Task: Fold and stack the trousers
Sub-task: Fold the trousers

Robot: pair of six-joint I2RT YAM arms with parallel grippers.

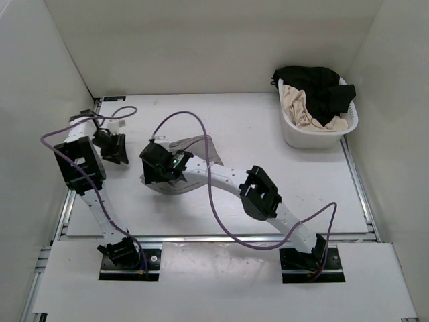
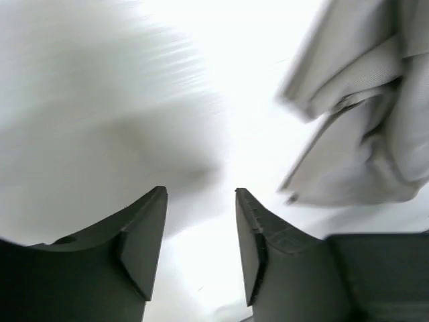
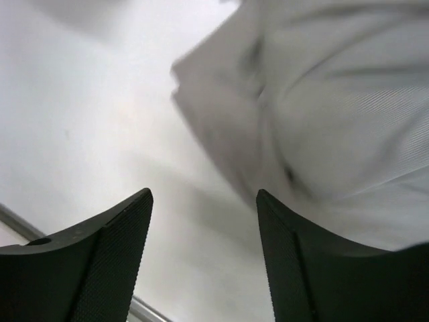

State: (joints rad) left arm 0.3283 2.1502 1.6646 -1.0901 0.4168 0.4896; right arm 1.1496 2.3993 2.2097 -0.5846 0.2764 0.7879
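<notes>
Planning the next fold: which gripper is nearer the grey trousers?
Right. The right gripper hovers over an edge of the trousers; the left gripper sits apart, to their left.

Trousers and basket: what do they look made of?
Trousers: thin soft woven cloth, matte light grey; the right wrist view shows fine weave lines and limp folds. Basket: probably moulded plastic, smooth white; its wall holds a rigid shape, though it is too small to be sure.

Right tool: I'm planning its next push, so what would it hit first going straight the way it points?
Probably the bare table, just beside the trousers; the right tool is open, and depth is unclear.
</notes>
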